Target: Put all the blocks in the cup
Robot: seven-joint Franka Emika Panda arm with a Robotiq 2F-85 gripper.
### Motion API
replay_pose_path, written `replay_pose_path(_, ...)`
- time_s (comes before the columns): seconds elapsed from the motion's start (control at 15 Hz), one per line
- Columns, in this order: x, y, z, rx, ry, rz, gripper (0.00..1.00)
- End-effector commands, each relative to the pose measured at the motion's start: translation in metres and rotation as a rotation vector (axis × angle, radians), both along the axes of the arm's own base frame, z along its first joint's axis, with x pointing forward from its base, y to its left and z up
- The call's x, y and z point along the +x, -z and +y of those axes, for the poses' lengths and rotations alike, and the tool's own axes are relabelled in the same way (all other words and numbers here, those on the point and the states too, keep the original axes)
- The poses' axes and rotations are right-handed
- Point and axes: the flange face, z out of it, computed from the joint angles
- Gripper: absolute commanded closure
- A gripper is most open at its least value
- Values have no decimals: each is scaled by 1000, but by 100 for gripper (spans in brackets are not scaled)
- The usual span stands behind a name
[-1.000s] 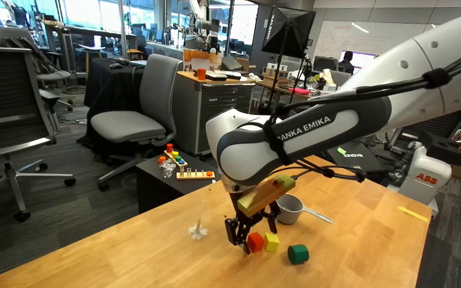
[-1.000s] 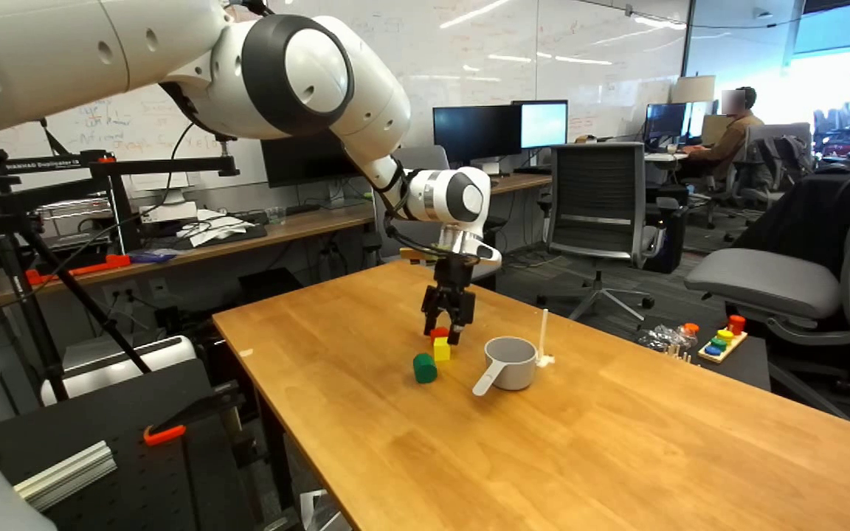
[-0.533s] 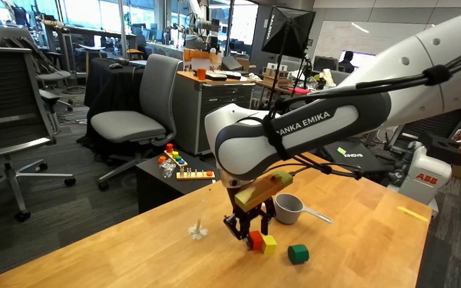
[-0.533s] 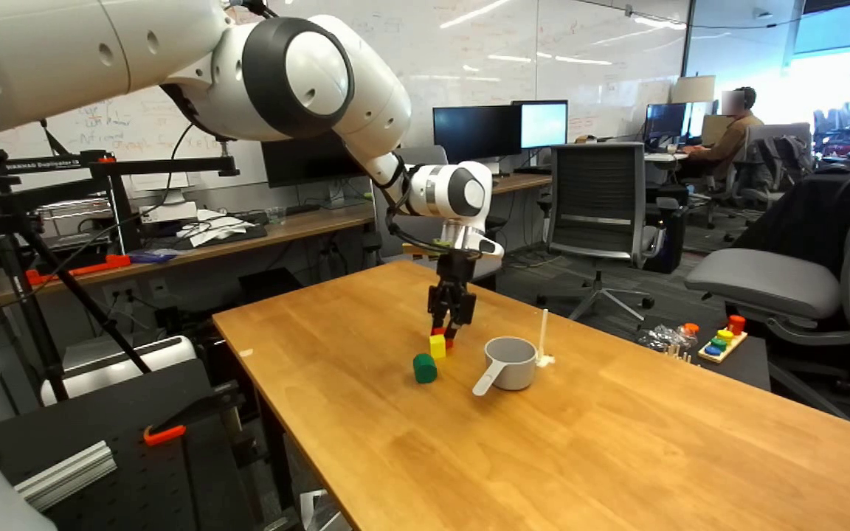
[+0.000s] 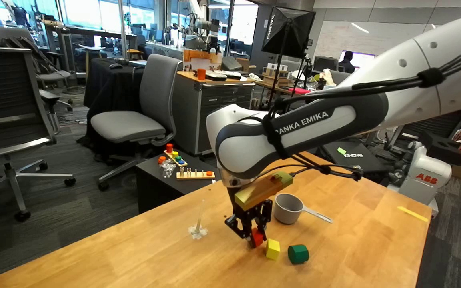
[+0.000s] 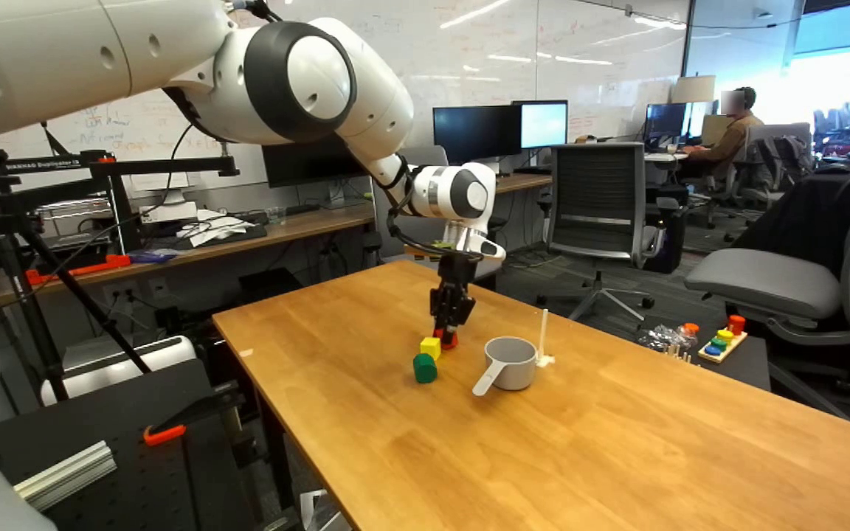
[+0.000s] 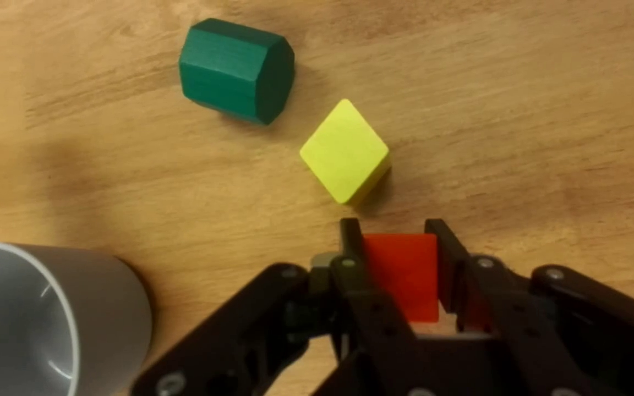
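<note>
1. Red block: my jaws grip it by its left and right sides, low at the table.
2. Grey cup: left of my gripper in the wrist view, upright, near, not touching.
3. I judge: lift above its rim, then carry left.

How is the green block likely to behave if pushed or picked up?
The green block lies on its many-faceted side, so a push might roll it facet to facet. Crisp edges suggest a stiff solid. Flat facets should probably make gripping fairly secure.
</note>
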Motion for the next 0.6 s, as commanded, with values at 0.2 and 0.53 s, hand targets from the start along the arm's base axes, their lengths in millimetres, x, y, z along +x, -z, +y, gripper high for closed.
replay_pose_path(0.2, 12, -17, -7, 29, 29, -13, 91)
replay_pose_path(0.53, 40, -72, -29, 37, 65, -102, 90)
